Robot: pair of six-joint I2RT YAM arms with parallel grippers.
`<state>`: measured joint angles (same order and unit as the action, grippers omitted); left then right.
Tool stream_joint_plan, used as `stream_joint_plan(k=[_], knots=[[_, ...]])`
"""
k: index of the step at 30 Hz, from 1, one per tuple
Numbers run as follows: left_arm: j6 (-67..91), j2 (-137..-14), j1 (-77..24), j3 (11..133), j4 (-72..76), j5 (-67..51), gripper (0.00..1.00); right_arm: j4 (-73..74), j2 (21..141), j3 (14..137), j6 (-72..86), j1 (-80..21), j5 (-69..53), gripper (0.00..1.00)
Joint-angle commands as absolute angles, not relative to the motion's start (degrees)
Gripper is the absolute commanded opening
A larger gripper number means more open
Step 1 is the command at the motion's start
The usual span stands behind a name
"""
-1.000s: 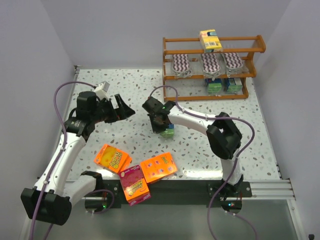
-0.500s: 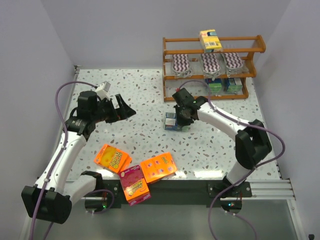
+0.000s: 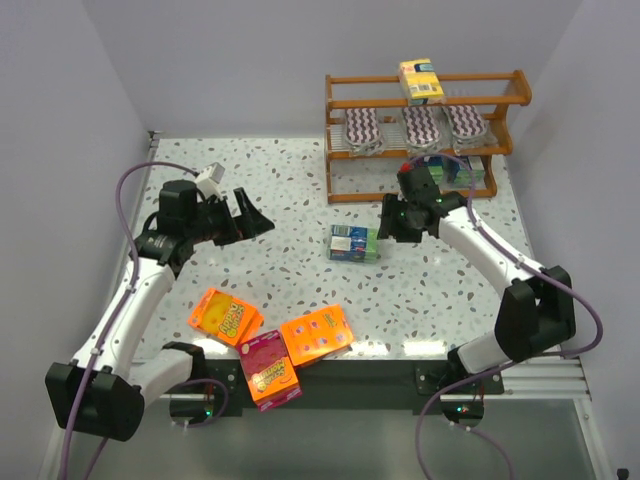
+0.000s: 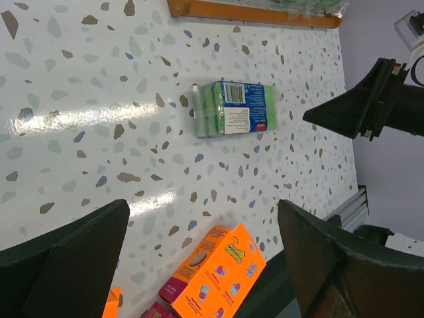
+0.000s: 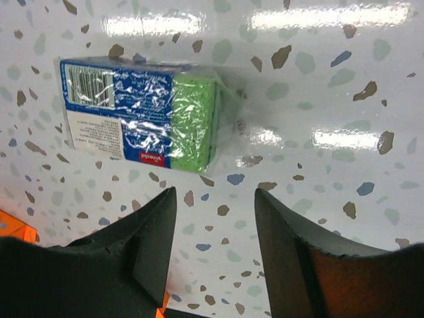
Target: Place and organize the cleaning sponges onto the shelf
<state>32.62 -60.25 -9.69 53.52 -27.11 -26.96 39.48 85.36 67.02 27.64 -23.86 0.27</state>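
Right wrist: my right hand (image 5: 213, 199) hangs spread, empty; the sponge pack (image 5: 142, 116) lies just beyond it on the bench (image 5: 331, 86).

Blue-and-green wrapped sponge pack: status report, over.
Left gripper open, empty. Right gripper open, beside the blue-and-green wrapped sponge pack, not touching. Pack flat on speckled table, short of orange-brown wooden shelf. Orange boxes at near edge, off the route.

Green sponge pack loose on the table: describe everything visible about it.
The sponge pack is a green block in crinkly clear wrap with a blue-and-white barcode label. It lies flat on the speckled table, short of the shelf, touching nothing else. The right hand hovers open just beside it, not gripping.
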Motion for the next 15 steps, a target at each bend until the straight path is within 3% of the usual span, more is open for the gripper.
stream_joint_plan(k=[1, 9, 15], knots=[[33.8, -60.5, -9.2, 53.5, -24.3, -28.6, 1.00, 35.8, 86.3, 68.8, 27.7, -21.5, -5.2, 0.55], [33.2, -61.3, -9.1, 54.1, -24.9, -28.5, 1.00, 28.5, 92.9, 67.3, 30.1, -18.9, -12.7, 0.55], [32.8, -62.0, -9.2, 54.1, -24.8, -28.7, 1.00, 21.7, 98.3, 64.8, 33.2, -18.5, -16.7, 0.45]])
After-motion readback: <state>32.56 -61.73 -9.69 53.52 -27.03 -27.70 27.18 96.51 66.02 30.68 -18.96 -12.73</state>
